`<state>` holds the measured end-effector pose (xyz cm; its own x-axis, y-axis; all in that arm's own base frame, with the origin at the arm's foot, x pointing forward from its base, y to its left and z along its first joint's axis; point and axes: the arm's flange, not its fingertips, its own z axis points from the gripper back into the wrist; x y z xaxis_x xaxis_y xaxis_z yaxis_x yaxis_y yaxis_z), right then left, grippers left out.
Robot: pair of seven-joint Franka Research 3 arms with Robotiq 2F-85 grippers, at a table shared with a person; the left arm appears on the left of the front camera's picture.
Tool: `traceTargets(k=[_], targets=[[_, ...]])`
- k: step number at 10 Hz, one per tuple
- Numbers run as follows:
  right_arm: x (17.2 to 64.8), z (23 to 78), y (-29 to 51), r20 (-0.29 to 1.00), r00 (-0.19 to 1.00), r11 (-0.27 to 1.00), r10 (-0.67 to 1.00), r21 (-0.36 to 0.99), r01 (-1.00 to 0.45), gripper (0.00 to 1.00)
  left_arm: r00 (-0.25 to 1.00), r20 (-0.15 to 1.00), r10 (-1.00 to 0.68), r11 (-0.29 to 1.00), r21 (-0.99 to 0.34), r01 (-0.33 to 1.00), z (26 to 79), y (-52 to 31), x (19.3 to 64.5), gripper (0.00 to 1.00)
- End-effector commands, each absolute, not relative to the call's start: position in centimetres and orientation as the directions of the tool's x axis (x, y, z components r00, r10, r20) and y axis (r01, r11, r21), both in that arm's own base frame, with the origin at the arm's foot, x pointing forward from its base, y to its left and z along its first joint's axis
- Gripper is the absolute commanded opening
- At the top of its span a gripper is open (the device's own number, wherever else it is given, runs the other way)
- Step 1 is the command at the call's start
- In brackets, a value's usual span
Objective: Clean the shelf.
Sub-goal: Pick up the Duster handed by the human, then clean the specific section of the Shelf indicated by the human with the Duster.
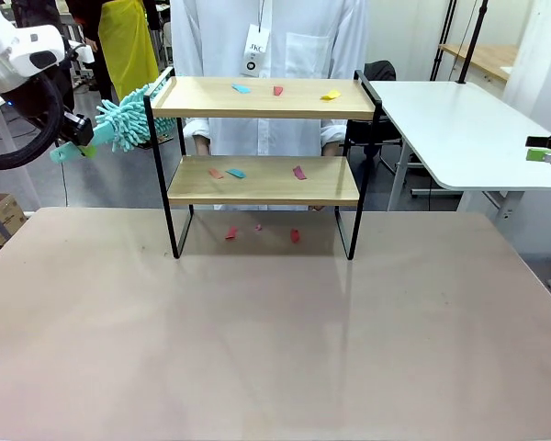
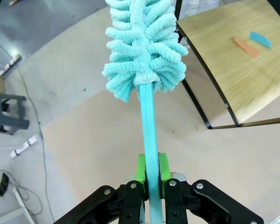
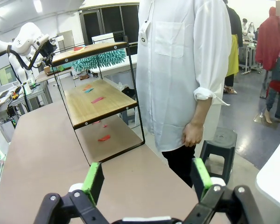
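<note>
1. Front view: the shelf [image 1: 202,94] stands at the far side of the worktop [image 1: 257,349], with a person [image 1: 285,37] just behind it. The left jaws are closed on the handle of a teal duster [image 1: 129,121]. Its fluffy head sits at the shelf's left post, a little below the top board, and I cannot tell whether it touches. Three paper scraps [image 1: 277,90] lie on the top board, three more on the lower board [image 1: 257,188], and a few on the worktop under the rack. The right jaws hang far off to the right, well apart from the shelf, and their spread is hard to read from here.
2. Left wrist view: the green pads [image 2: 141,168] clamp the duster's thin handle [image 2: 149,126] between them. The head points past the black frame, beside one board's corner rather than over it. An orange scrap [image 2: 245,47] and a blue scrap [image 2: 261,39] lie on that board, clear of the fibres.
3. Right wrist view: the right jaws stand wide open with nothing between them, facing the shelf's end and the person beside it. The duster's head shows just under the far end of the top board, and red scraps lie on the lower board and on the worktop below. By my reading the job has barely begun: the tool is in hand and at the rack, but both boards are yet to be swept
</note>
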<state>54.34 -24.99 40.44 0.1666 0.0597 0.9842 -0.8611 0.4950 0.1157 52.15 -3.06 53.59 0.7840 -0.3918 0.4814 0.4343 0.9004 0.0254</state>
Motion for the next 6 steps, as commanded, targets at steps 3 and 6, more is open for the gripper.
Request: traceTargets(k=[3,6], targets=[[54.37,40.69,-24.82,0.985,0.162,0.493,0.060,0.112,-0.863,1.00,0.781,0.484,-0.394,0.899,0.027,0.437,53.94,-2.83,52.00,0.00],[54.37,40.69,-24.82,0.985,0.162,0.493,0.060,0.112,-0.863,1.00,0.781,0.484,-0.394,0.899,0.027,0.437,53.94,-2.83,52.00,0.00]])
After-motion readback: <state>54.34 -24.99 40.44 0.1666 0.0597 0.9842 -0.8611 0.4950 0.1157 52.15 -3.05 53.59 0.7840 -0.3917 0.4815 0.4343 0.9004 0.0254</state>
